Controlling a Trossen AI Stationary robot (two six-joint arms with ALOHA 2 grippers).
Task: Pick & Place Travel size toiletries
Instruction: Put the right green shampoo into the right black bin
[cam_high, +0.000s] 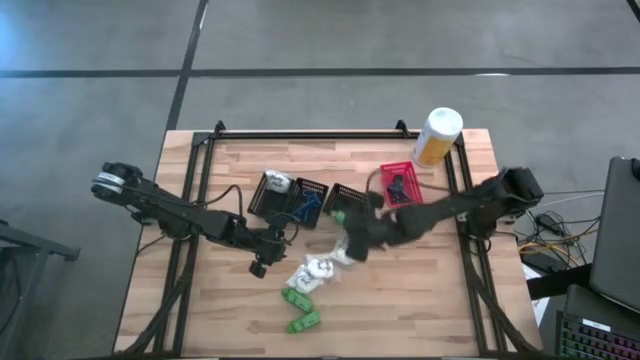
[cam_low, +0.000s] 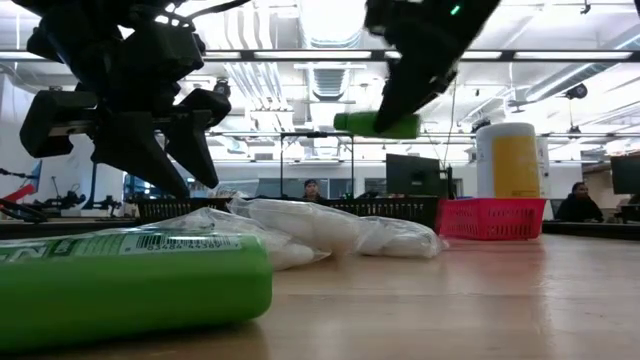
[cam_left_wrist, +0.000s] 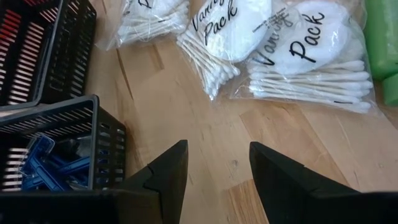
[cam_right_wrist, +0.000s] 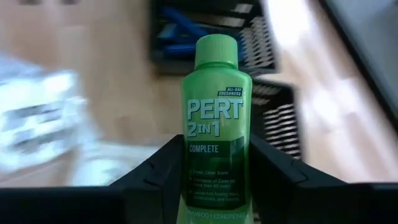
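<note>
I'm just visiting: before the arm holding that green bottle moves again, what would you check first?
1. Grip: right gripper fingers clamp the green bottle on both sides: ok.
2. Bottle clear of the table: carried in the air in the low view: ok.
3. Bottle cap on: ok.
4. Room in the black basket beside the gripper: ok.
5. Left gripper out of the way: open, holding nothing, over bare wood near the cotton swab packs: ok.
6. Remaining green bottles lie apart from both arms: ok.
</note>
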